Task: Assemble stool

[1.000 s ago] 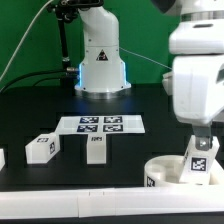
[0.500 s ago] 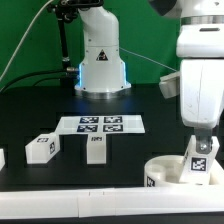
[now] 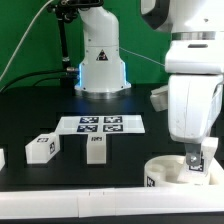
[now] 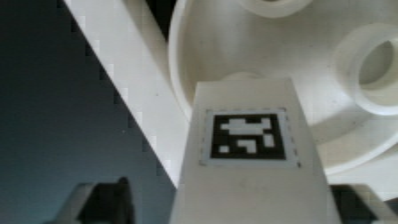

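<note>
Gripper straddles upright leg in seat; whether pinching, cannot tell; seat partly cropped

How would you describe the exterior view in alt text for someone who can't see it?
A white robot arm at the exterior view's right holds its tool around a tagged white leg standing on a round seat. More legs sit loose on the black table toward the exterior view's left, near a marker board.
</note>
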### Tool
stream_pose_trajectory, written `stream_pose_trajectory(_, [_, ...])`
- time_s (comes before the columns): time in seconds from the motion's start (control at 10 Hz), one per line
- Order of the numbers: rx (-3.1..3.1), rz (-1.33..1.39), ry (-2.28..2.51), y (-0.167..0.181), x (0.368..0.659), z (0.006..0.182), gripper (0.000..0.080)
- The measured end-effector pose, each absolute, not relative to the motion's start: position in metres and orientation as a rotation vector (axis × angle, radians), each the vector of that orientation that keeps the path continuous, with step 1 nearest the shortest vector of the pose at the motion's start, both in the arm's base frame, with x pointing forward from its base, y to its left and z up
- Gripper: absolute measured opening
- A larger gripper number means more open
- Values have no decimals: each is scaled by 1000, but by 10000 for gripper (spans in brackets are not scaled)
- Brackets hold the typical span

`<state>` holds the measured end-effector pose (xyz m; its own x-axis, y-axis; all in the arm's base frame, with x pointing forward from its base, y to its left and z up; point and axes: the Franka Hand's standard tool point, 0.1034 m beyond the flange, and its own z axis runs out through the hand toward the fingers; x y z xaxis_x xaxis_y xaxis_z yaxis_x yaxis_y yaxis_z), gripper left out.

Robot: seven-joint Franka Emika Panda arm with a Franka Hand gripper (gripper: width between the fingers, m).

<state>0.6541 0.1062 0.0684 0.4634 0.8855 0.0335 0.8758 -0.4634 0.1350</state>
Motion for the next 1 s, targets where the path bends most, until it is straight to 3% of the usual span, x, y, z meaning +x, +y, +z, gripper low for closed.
stream_pose_trajectory(0.1, [2653, 147, 1497, 106, 652, 67, 400])
stream_pose_trajectory(0.2, [2721, 154, 1377, 105, 653, 68, 339])
stream_pose_trajectory(0.7, [2930, 190, 917, 94, 659, 66, 339])
stream_pose_trajectory(1.0, [3104, 150, 365, 81, 663, 66, 340])
